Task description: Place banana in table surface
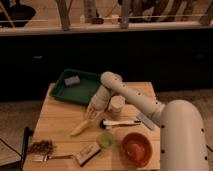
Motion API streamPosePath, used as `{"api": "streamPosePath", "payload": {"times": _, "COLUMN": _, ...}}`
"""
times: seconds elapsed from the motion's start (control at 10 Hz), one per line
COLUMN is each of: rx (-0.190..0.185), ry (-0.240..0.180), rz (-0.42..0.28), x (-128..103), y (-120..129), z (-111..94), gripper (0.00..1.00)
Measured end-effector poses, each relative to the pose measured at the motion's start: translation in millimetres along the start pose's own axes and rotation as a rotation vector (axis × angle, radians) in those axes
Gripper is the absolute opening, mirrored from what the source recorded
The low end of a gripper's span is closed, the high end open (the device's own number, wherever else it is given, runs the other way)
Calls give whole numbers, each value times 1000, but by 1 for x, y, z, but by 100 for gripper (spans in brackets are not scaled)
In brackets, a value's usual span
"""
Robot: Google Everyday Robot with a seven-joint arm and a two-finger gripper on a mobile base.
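Single view: elevated, behind the arm's shoulder, looking down across the wooden table [60,120]; gripper [91,114] mid-frame.

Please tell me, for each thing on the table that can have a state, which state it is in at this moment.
gripper: low over the table, at the upper end of the banana
banana: lying flat on the table
green tray: resting at the table's back, holding a small grey block
orange bowl: upright
green cup: upright
fork: lying flat
table: carrying everything
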Motion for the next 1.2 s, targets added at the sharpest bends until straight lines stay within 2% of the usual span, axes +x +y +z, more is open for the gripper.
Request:
{"api": "streamPosePath", "payload": {"times": 0.1, "rx": -1, "ry": 0, "rz": 0, "x": 0, "y": 0, "z": 0, "gripper": 45}}
{"api": "streamPosePath", "payload": {"times": 0.3, "rx": 0, "ry": 4, "rz": 2, "x": 0, "y": 1, "z": 0, "gripper": 67}}
{"api": "streamPosePath", "payload": {"times": 0.5, "rx": 1, "ry": 6, "rz": 1, "x": -1, "y": 0, "z": 0, "gripper": 79}}
{"api": "streamPosePath", "payload": {"times": 1.2, "rx": 6, "ry": 14, "rz": -1, "x": -2, "y": 1, "z": 2, "gripper": 80}}
